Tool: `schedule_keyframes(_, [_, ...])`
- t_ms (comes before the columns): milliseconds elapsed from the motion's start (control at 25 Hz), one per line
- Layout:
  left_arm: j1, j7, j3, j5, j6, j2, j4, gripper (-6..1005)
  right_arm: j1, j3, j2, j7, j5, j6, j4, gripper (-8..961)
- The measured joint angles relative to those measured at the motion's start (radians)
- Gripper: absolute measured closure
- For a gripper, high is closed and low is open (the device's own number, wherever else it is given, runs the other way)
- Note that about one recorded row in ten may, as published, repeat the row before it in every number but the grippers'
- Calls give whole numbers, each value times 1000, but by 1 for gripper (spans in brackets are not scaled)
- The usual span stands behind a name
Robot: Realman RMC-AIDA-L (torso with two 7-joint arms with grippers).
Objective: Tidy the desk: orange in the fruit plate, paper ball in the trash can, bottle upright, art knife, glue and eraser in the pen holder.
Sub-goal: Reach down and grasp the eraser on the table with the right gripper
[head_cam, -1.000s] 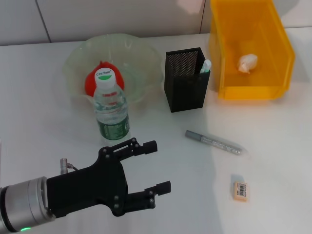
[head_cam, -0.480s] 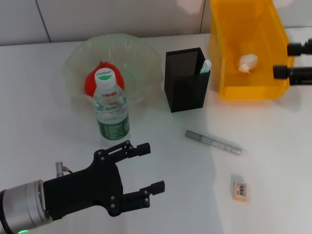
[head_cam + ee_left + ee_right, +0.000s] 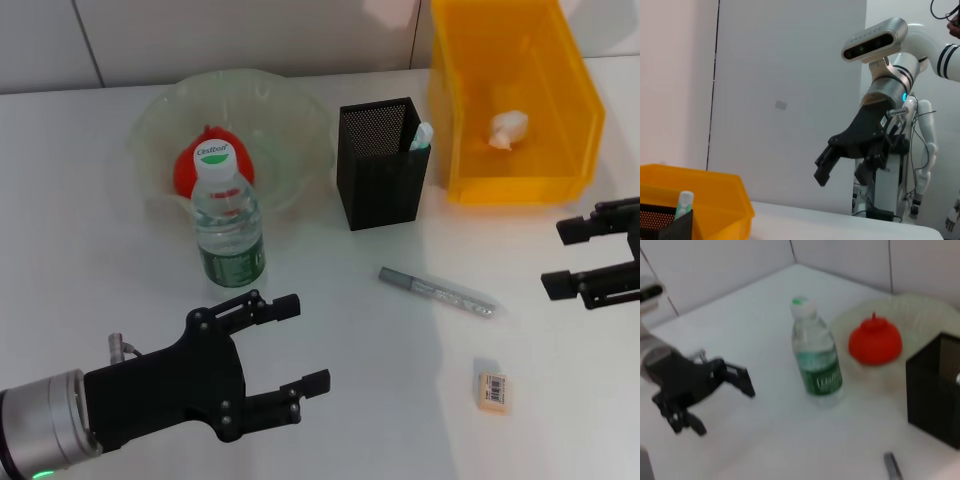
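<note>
The orange [image 3: 193, 168] sits in the fruit plate [image 3: 290, 115], the bottle [image 3: 227, 220] stands upright, the paper ball [image 3: 507, 129] lies in the yellow trash can [image 3: 580, 120], and the glue [image 3: 421, 136] pokes from the pen holder [image 3: 378, 178]. 2 items remain at lower right: the art knife [image 3: 437, 292] and the eraser [image 3: 493, 389]. The right gripper [image 3: 566, 258], fingers apart and empty, likely must descend on the knife. The left gripper [image 3: 302, 343] hangs open at lower left. The right arm is cut off by the frame edge.

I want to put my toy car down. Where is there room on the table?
Bare white table lies left of the clear plastic bottle, and between the open left end effector and small tan eraser. The back is crowded.
</note>
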Motion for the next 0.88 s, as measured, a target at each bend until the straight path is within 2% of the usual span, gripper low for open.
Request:
schedule_keyframes(160, [0,-3,4,0,-3,3,4,214,8,-78,2,9,-78,2,-18,191])
schedule_keyframes(240, [0,-4,5,0,-3,3,4,214,10,-173,4,35,-122,25,-49,191])
schedule_keyframes(560, [1,-28,2,1,-4,14,-1,214,24,-319,5,111,-176,70,-109,187])
schedule_keyframes(600, [2,-29,1,1,-4,14,-1,214,27,-366,5,133,-200,88,-121,187])
schedule_keyframes(760, [8,-31,-1,2,-12,15,-2,214,29,-445,5,187,-248,135,-137,190])
schedule_keyframes(800, [8,-31,-2,2,-17,15,-2,214,37,-501,5,236,-288,160,-148,191])
schedule_keyframes(880, [8,-31,-2,2,-17,15,-2,214,43,-529,5,254,-303,163,-154,192])
